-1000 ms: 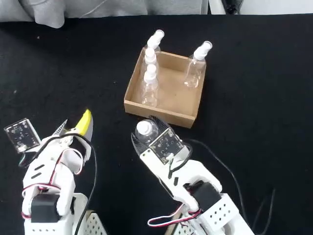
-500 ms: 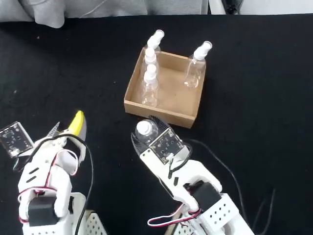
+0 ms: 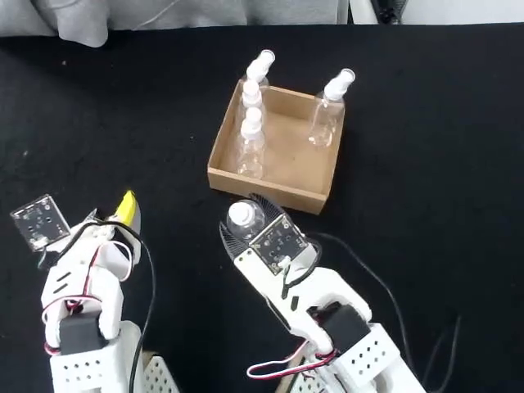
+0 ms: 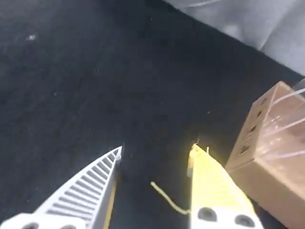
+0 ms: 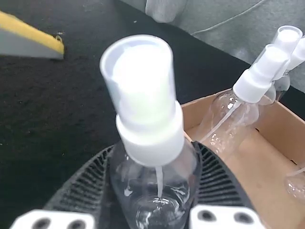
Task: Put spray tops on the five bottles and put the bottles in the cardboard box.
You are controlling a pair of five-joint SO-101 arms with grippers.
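Left gripper (image 3: 110, 214): near left of the black table (image 3: 426, 164), jaws released and spread, nothing between them, yellow finger (image 3: 127, 206) on the box side

Right gripper (image 3: 243, 221): centre, just short of the box's near wall, jaws grasping the held bottle (image 3: 244, 214), which is upright with its spray top on

Cardboard box (image 3: 270, 192): open-topped, just beyond the right gripper

Row of three bottles (image 3: 250, 149): inside the box along its left wall, tops fitted

Corner bottle (image 3: 326, 119): inside the box, far right corner, top fitted
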